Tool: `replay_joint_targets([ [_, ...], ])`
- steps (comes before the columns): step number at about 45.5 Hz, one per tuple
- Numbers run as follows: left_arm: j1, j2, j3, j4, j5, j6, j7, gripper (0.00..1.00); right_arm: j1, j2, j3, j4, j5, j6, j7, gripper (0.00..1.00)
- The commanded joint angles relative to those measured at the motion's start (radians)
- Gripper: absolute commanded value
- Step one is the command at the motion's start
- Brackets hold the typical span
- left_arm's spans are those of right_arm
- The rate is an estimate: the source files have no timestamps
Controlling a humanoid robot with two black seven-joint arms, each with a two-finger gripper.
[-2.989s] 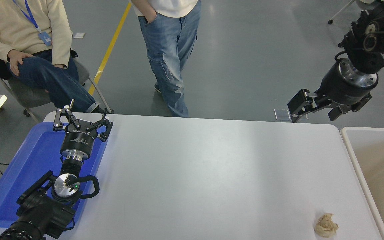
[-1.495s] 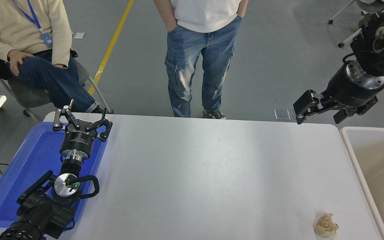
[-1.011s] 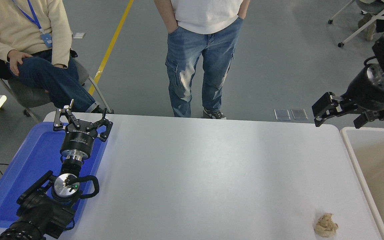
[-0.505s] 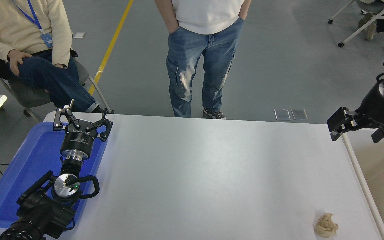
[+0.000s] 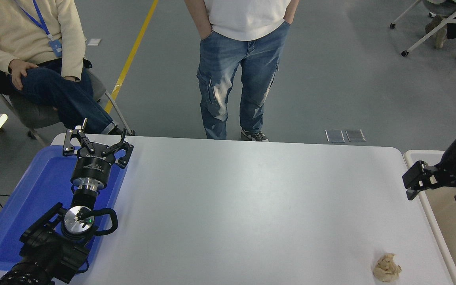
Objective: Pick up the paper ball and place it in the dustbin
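Tan paper ball (image 5: 387, 268) lies on the white table (image 5: 251, 206), near right corner, just beside the dustbin (image 5: 426, 198) rim. Right gripper (image 5: 436, 190): fingers spread wide, empty, above that rim. Left gripper (image 5: 97, 143): spread, parked over the blue tray (image 5: 34, 198)

The paper ball (image 5: 387, 268) lies on the white tabletop (image 5: 251, 206) near its front right corner, close beside the rim of the dustbin (image 5: 430, 221). The right end effector (image 5: 436, 189) hangs open over that rim, apart from the ball. The left end effector (image 5: 97, 144) is parked open over the blue tray (image 5: 26, 198) at the lower left, and two people are at the far side.
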Motion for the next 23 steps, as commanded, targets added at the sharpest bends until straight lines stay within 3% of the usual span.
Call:
replay_joint_targets([
  [1, 0.0, 0.0, 0.0, -0.001, 0.001, -0.001, 0.001, 1.0, -0.113, -0.014, 0.078, 0.0, -0.038, -0.094, 0.0, 0.98],
  [23, 0.0, 0.0, 0.0, -0.001, 0.001, -0.001, 0.001, 1.0, -0.336, -0.011, 0.168, -0.008, -0.111, -0.279, 0.0, 0.98],
])
